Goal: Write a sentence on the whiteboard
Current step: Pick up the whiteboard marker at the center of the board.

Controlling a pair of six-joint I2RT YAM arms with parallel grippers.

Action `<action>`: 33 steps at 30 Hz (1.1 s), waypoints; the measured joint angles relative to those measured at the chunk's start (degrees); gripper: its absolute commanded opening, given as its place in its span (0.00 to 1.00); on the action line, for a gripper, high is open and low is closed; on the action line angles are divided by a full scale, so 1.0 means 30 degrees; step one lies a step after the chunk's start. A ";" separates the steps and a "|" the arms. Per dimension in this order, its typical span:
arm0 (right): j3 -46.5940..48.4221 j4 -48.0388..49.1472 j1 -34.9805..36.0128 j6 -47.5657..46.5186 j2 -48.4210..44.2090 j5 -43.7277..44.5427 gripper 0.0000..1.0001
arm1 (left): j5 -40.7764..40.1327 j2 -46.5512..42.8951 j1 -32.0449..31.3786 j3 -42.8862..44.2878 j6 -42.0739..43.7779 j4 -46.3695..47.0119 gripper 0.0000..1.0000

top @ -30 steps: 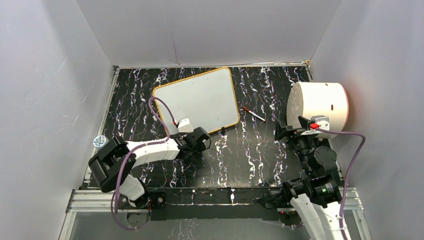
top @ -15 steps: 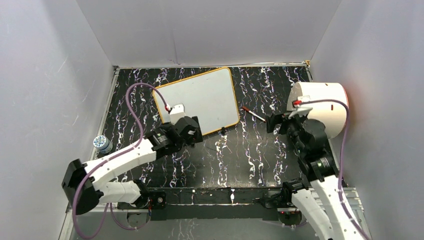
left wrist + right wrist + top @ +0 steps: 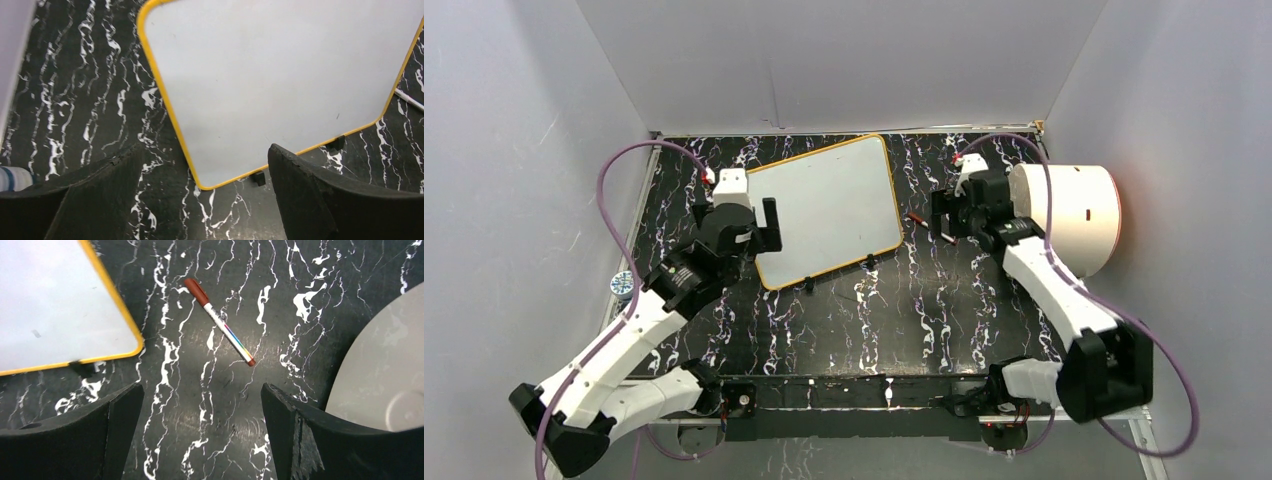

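While the blank whiteboard [image 3: 824,205] lies flat on the table [image 3: 904,320], the right end effector [image 3: 951,215] hangs spread over the nearby marker [image 3: 220,329], likely to grasp it, and the left end effector [image 3: 754,228], also spread, overhangs the board's edge.

Black, white-veined table [image 3: 924,320].
Whiteboard [image 3: 829,205] flat at far centre, red-capped marker [image 3: 220,328] just right of it, white cylinder [image 3: 1069,215] at the right edge, small blue-white object [image 3: 623,283] at the left edge.
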 measured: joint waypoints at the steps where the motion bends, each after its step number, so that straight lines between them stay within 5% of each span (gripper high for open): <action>1: 0.0321 -0.0015 -0.0007 -0.0022 0.0838 0.0109 0.93 | -0.0175 -0.0299 0.0087 -0.0022 0.0401 0.0087 0.92; 18: 0.5005 -0.0095 -0.0794 -0.1224 1.1635 0.0444 0.62 | 0.0270 -0.5202 0.3249 -0.3264 0.2397 0.1698 0.93; 33: 0.6768 -0.0415 -0.0787 -0.1909 1.4156 -0.0233 0.36 | 0.2310 -0.5654 0.4262 -0.3475 0.2390 0.2499 0.93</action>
